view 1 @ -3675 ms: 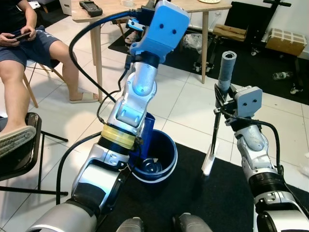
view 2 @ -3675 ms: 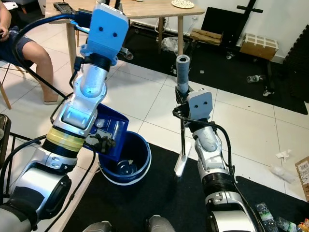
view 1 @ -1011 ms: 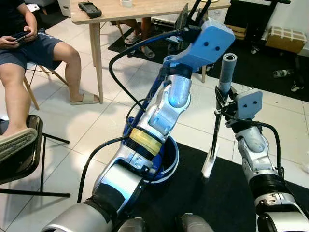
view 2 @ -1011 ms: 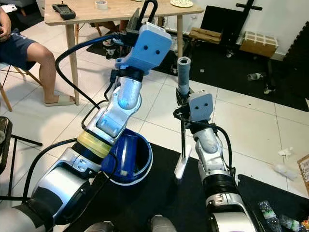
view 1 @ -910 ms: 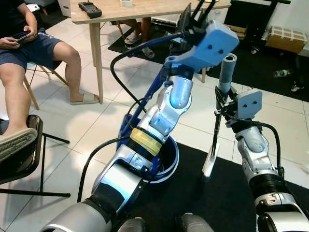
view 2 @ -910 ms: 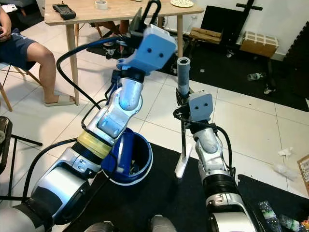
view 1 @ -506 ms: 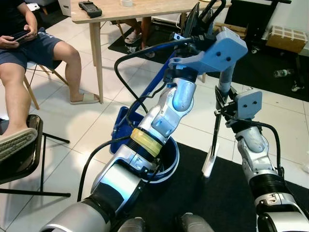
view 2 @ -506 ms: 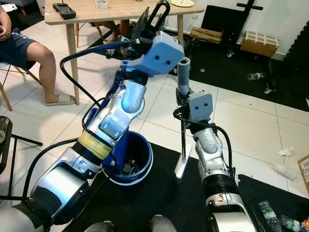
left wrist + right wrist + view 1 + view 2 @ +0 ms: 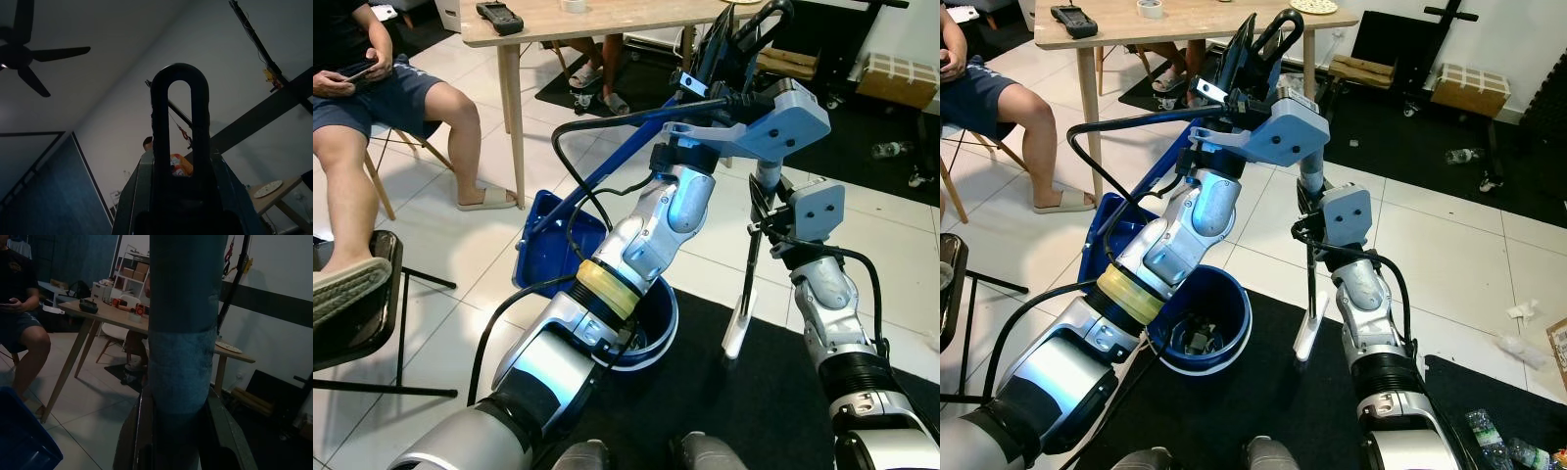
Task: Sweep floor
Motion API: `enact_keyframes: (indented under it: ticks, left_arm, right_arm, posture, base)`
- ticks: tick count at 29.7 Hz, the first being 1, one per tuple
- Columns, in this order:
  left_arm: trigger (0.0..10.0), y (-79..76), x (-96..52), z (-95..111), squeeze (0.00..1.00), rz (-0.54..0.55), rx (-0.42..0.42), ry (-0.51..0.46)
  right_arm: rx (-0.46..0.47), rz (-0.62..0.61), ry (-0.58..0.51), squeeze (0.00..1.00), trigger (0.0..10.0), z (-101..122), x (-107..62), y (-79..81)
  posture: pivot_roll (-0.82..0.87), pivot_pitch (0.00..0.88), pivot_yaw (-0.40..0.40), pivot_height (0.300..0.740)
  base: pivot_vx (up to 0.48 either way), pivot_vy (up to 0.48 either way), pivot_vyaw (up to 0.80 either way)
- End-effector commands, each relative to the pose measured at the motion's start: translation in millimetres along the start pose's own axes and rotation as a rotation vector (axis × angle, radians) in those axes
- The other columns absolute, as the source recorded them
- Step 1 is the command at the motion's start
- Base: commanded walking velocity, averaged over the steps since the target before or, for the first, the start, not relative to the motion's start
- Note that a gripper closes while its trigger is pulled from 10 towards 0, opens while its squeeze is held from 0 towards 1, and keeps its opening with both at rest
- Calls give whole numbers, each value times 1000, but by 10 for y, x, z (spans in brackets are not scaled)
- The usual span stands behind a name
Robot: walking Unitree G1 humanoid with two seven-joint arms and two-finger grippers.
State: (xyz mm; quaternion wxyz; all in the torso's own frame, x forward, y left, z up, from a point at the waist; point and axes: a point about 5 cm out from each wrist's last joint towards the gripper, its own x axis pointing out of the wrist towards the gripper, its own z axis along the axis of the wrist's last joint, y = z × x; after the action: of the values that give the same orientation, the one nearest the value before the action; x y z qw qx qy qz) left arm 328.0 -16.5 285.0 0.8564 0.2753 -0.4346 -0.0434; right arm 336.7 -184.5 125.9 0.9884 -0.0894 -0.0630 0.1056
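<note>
Black mat (image 9: 1263, 392) at 6 o'clock underfoot, white tile floor (image 9: 1449, 264) beyond; person seated (image 9: 372, 108) at 10 o'clock, wooden table (image 9: 1185, 20) at 12.

Blue bucket (image 9: 1229, 333) sits at the mat's edge near centre, debris visible inside, so the dump looks done.

Blue dustpan (image 9: 553, 250) at 9 o'clock of the bucket, tipped up and clear of the rim, its long handle running up to the left gripper (image 9: 1258, 44), fingers clamped on the looped handle end.

Right gripper (image 9: 1317, 220) clamped around the broom (image 9: 1310, 147), upright at 3 o'clock of the bucket, head (image 9: 1304, 338) resting on the mat.

Scraps (image 9: 1513, 313) lie at 4 o'clock on the tile, so sweeping likely isn't finished.
</note>
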Motion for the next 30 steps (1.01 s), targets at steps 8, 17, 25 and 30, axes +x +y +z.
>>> enact_keyframes:
  ticks: [8, 17, 25, 30]
  left_arm:
    - [10000, -44, -9, 111, 0, -21, 24, -77]
    - [10000, -11, 9, 43, 0, -7, -16, -17]
    - [10000, -33, -2, 49, 0, -13, -28, -16]
    - [10000, -35, -1, 56, 0, -14, -31, -18]
  right_arm:
    - [-18, 1, -28, 0, 10000, 50, 13, -8]
    - [-20, 1, -28, 0, 10000, 51, 11, -12]
    - [-21, 1, -29, 0, 10000, 53, 12, -16]
    - [-22, 2, -30, 0, 10000, 56, 15, -16]
  posture:
    - [8, 17, -24, 740]
    - [7, 16, -23, 740]
    - [6, 13, -23, 740]
    - [5, 13, -23, 740]
  base:
    - [0, 0, 0]
    - [0, 0, 0]
    - [0, 0, 0]
    - [0, 0, 0]
